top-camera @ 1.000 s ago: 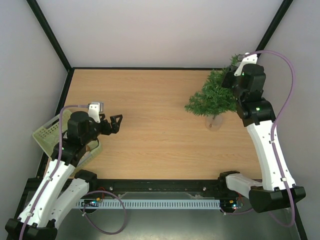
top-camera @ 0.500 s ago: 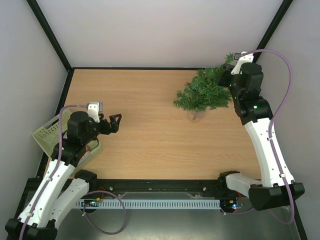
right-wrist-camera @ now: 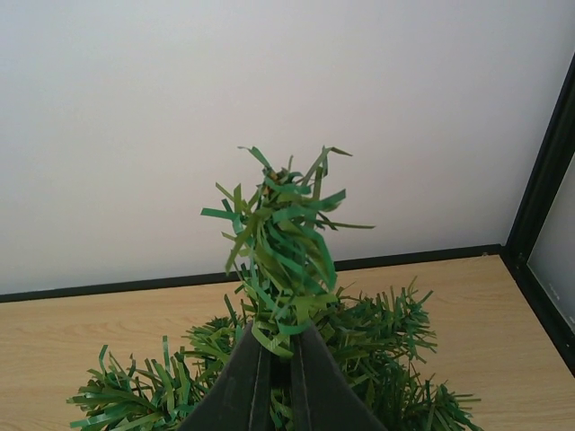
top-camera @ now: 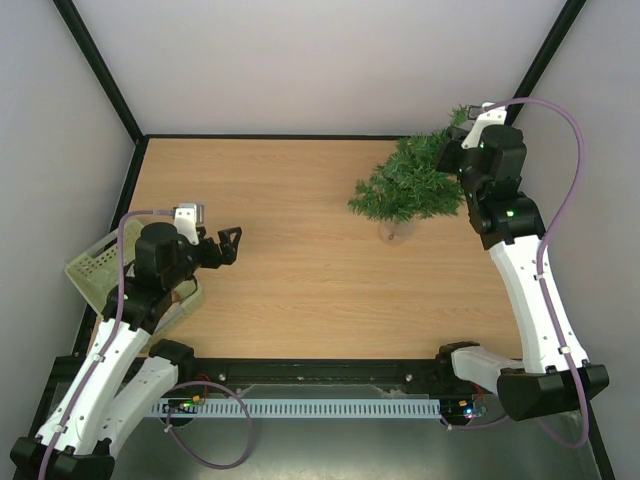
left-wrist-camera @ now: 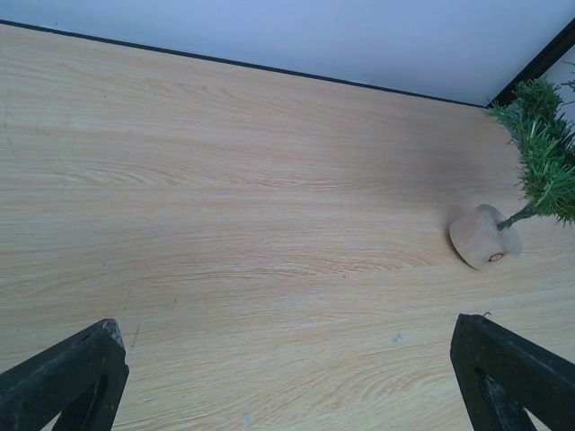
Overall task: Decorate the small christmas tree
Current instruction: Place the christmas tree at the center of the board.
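The small christmas tree (top-camera: 410,185) is at the back right of the table, leaning, with its round wooden base (top-camera: 395,232) tipped toward the table's middle. My right gripper (top-camera: 450,155) is shut on the tree's top tuft. In the right wrist view the two fingers (right-wrist-camera: 256,382) pinch the stem just under the tuft (right-wrist-camera: 283,233). At the left, my left gripper (top-camera: 234,245) hovers open over bare wood with nothing between its fingers. The left wrist view shows the gripper (left-wrist-camera: 286,328) spread wide, with the tree's base (left-wrist-camera: 485,238) and lower branches (left-wrist-camera: 544,171) far off to the right.
A pale green basket (top-camera: 95,265) sits at the table's left edge, partly under the left arm. Black frame rails and white walls close the table at the back and both sides. The tree stands close to the back right corner.
The right gripper has carried the tree a little left and toward the table's middle, then held still. The left gripper has barely moved.
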Controlling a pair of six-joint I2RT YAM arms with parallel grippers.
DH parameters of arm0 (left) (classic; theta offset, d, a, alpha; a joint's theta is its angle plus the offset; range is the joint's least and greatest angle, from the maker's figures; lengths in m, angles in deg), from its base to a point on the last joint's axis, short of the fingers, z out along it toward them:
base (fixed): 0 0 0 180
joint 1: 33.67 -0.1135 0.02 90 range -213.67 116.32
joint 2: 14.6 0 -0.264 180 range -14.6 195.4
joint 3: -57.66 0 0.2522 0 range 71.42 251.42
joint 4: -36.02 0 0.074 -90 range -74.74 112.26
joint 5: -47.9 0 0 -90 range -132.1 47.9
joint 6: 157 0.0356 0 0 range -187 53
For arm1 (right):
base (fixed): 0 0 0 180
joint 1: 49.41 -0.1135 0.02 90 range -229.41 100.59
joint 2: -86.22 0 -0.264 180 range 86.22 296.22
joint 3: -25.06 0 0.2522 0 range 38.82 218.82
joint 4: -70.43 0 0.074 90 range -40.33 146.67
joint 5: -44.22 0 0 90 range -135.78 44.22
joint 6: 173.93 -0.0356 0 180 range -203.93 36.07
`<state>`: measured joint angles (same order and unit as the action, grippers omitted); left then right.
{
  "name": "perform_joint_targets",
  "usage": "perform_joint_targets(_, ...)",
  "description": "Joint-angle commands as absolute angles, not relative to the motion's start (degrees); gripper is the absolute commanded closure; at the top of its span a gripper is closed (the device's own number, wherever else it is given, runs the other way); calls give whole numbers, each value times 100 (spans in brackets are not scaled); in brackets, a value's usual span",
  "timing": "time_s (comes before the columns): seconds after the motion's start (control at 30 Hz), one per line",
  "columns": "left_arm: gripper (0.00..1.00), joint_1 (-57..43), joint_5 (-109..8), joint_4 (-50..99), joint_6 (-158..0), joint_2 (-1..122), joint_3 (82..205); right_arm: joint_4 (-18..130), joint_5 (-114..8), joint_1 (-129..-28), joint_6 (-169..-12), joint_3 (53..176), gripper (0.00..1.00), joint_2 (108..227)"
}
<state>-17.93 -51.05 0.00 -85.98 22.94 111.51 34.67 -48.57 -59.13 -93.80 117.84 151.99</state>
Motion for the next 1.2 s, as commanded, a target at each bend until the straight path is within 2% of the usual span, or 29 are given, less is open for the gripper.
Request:
perform_joint_targets(0.0, 1, -1784, -5056, -2, -8637, 2319, 11106, 3736, -4762, -5895, -9250, 12061, 98, 15294)
perform_joint_targets(0.5, 0, -1785, -5045, 0, -8651, 2345, 11106, 3733, -4620, -5896, -9143, 12347, 98, 15466)
perform_joint_targets(0.83, 1, -1783, -5038, -15, -8651, 2363, 11110, 3780, -4670, -5893, -9141, 12112, 98, 15382)
perform_joint_targets(0.9, 1, -1785, -5009, -19, -8656, 2384, 11106, 3746, -4744, -5893, -9176, 12072, 94, 15361)
perform_joint_targets(1.0, 0, -1785, -4863, -62, -8705, 2396, 11129, 3767, -4695, -5896, -9283, 11819, 77, 15202)
perform_joint_targets(1.07, 1, -1781, -4672, -89, -8773, 2426, 11140, 3738, -4610, -5895, -9339, 11709, 70, 15058)
perform_joint_targets(1.17, 1, -1785, -3862, -235, -9141, 2506, 11180, 3483, -4474, -5894, -9522, 11746, 52, 14884)
